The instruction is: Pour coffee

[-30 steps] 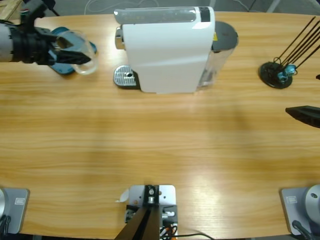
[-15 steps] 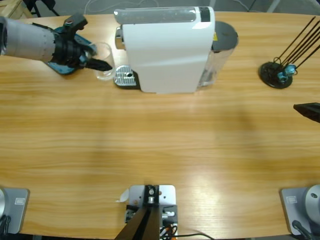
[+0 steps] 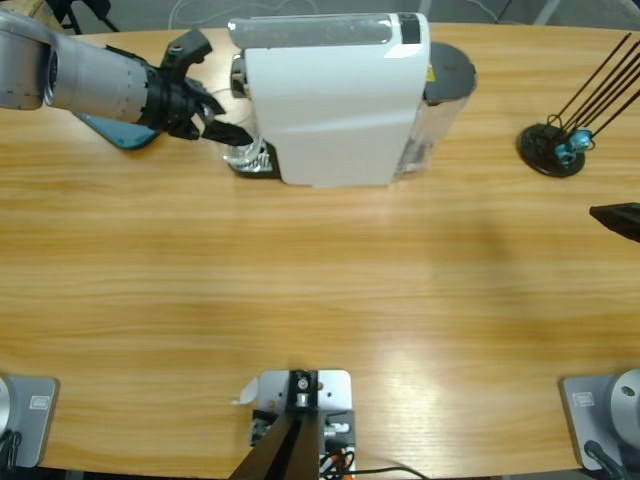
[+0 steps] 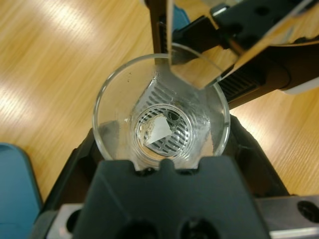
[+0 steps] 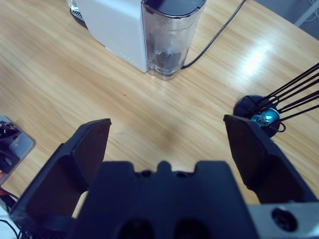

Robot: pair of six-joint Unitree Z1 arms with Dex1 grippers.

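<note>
left pincer point(image 4: 162, 149) clamped on glass point(image 4: 162, 112) over drip grille point(image 4: 164, 130); white machine point(image 3: 335, 100) beside; right pincer point(image 5: 167, 144) apart.

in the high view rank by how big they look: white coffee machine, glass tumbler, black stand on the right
1. White coffee machine, by far the largest.
2. Black stand, counting its rods.
3. Glass tumbler, held by the left gripper, partly hidden, so only probably smallest.
</note>
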